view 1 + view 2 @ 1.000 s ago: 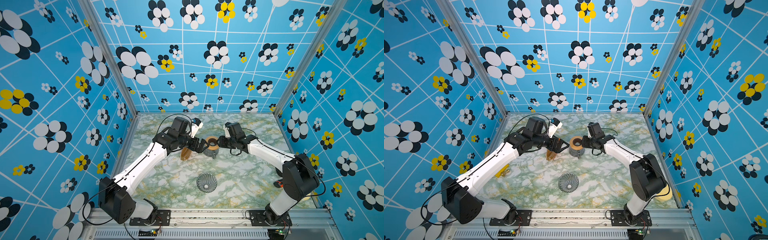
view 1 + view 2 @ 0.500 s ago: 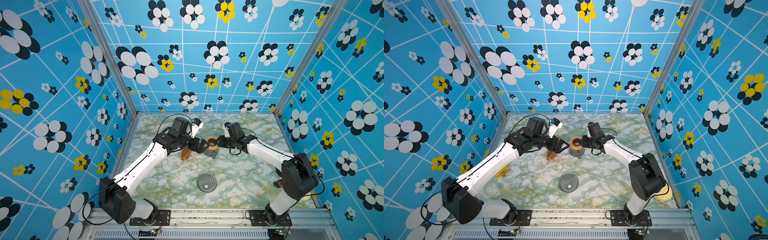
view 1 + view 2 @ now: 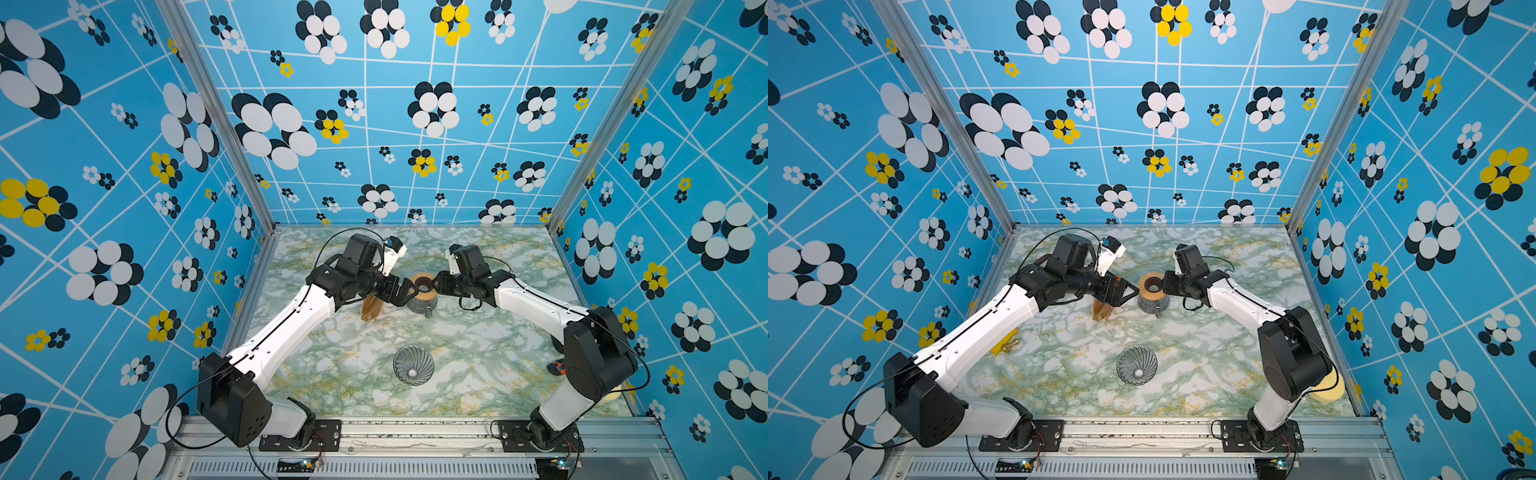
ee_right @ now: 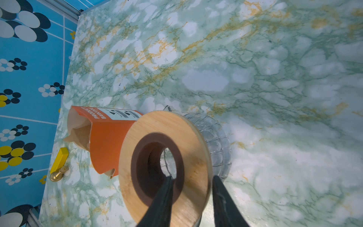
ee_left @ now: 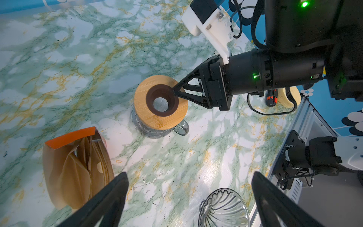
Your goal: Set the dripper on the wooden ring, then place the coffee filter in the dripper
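The dripper point(image 3: 413, 365) point(image 3: 1136, 365) point(image 5: 224, 208), a clear ribbed glass cone, stands alone on the marble table near the front. No single coffee filter shows; brown filters sit stacked in the orange-tagged packet point(image 3: 372, 309) point(image 5: 76, 169) point(image 4: 106, 137). My left gripper point(image 3: 405, 291) point(image 5: 189, 176) hovers open and empty between the packet and the jug. My right gripper point(image 3: 434, 282) point(image 4: 193, 180) is shut on the wooden ring point(image 3: 424, 286) point(image 5: 161, 102) point(image 4: 165, 163), with one finger in its dark hole and the other outside the rim.
The ring rests on a clear glass jug point(image 3: 420, 306) point(image 5: 155, 132) with a handle. A yellow block with a brass knob point(image 3: 1005, 347) point(image 4: 59, 165) lies by the left wall. A red-and-black tool point(image 3: 557, 368) and a pale round pad point(image 3: 1329, 390) lie by the right arm's base.
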